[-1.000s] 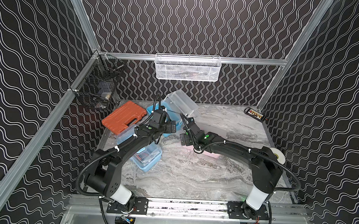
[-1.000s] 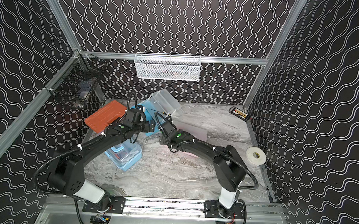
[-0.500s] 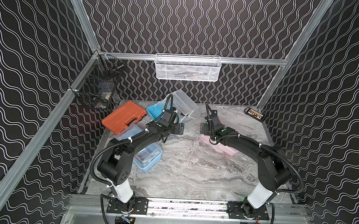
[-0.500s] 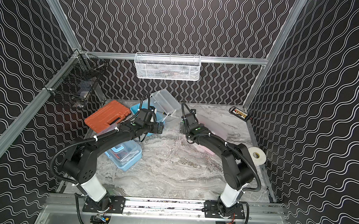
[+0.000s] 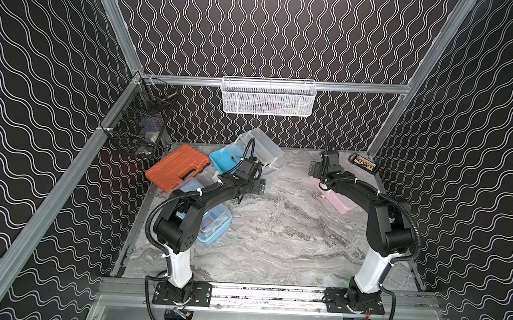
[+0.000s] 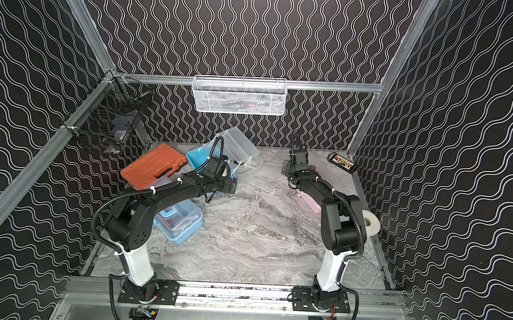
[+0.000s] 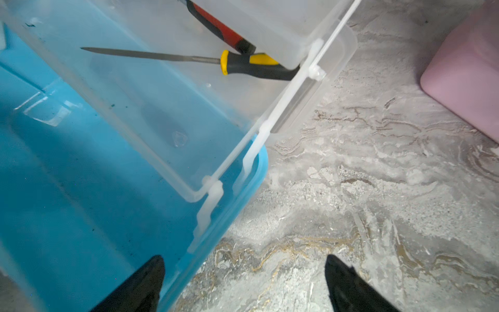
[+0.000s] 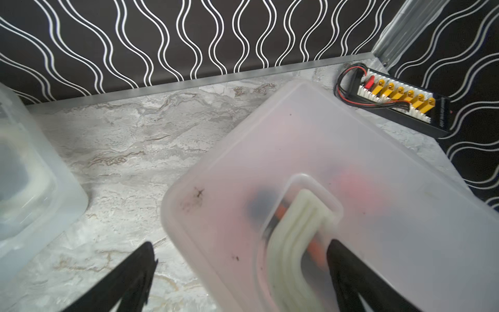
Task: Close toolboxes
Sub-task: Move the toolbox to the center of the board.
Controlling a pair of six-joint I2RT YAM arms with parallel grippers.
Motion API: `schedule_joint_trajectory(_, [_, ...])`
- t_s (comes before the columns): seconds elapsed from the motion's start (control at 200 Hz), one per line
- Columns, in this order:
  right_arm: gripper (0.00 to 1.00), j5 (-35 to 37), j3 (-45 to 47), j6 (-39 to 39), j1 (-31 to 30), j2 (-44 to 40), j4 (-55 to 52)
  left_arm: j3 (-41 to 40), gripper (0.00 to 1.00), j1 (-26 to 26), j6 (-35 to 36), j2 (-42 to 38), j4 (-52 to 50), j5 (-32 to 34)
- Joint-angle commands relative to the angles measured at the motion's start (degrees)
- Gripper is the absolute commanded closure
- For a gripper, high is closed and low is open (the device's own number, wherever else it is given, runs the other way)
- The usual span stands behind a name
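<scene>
left gripper [image 7: 244, 260] and right gripper [image 8: 241, 244] gape empty; the left should lower onto the blue toolbox's near rim and close on it

No text, label or number can be read

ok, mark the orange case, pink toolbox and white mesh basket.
orange case [image 5: 170, 164], in a top view, ribbed lid.
pink toolbox [image 5: 339, 204], in a top view, base side wall.
white mesh basket [image 5: 266, 101], in a top view, front mesh.
</scene>
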State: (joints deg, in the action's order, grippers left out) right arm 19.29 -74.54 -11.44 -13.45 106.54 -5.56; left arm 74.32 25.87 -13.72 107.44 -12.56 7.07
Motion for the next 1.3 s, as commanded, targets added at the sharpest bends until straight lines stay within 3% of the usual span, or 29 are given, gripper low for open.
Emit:
schedule_joint_trajectory(0.0, [0.01, -9.94, 1.41, -2.16, 0.17, -0.61, -13.06, 0.64, 0.05, 0.26, 1.57, 2.29, 1.66, 0.66])
schedule_joint_trajectory(0.265, [0.01, -16.04, 2.53, -1.31, 0.01, -8.84, -16.50, 0.44, 0.09, 3.30, 1.58, 6.47, 2.72, -0.07])
schedule_joint_trajectory(0.501, [0.01, -22.75, 4.40, -0.86, -0.78, -14.62, -18.85, -6.17, 0.10, 7.45, -0.24, 4.30, 5.76, -0.57])
schedule_joint_trajectory(0.756, [0.01, -23.11, 5.55, -1.28, -2.33, -18.33, -22.38, -10.80, 0.12, 12.58, -1.13, 2.30, 6.44, -0.22])
schedule_joint_trajectory(0.911, [0.01, -26.99, 7.61, -2.93, -4.01, -22.10, -23.63, -13.12, 0.12, 14.56, -1.79, 1.17, 6.81, 0.13])
schedule_joint_trajectory(1.297, [0.01, -30.19, 10.03, -6.20, -3.82, -13.24, -18.70, -17.30, 0.12, 19.14, 0.19, -2.12, 9.07, -2.09])
